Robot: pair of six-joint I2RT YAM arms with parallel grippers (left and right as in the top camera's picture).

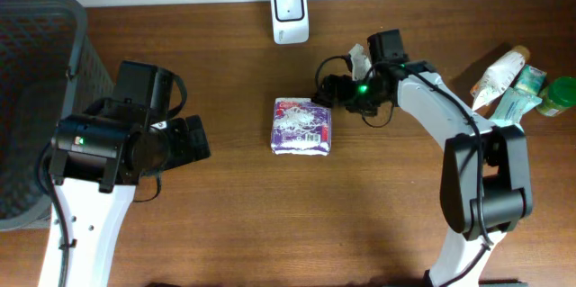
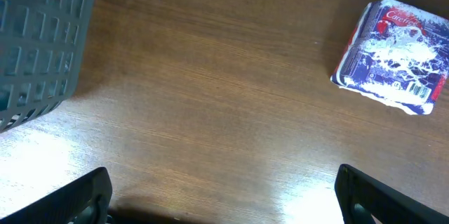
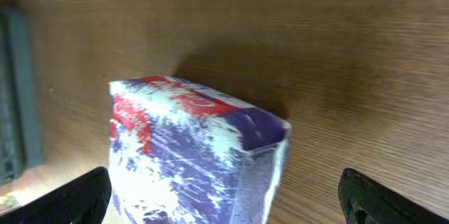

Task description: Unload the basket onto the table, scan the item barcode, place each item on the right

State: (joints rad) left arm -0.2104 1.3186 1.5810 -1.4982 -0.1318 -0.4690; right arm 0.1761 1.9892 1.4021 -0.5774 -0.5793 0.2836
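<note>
Purple-and-white packet (image 1: 302,127) lies flat, barcode (image 2: 419,90) upward, apart from white scanner (image 1: 290,2)

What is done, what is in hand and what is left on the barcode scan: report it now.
Done: nothing that shows; the packet lies flat on the table, apart from the scanner. In hand: the right gripper stands open at the packet's edge, holding nothing; the left gripper is open, off to the side. Left: grip the packet and present its barcode to the scanner.
</note>
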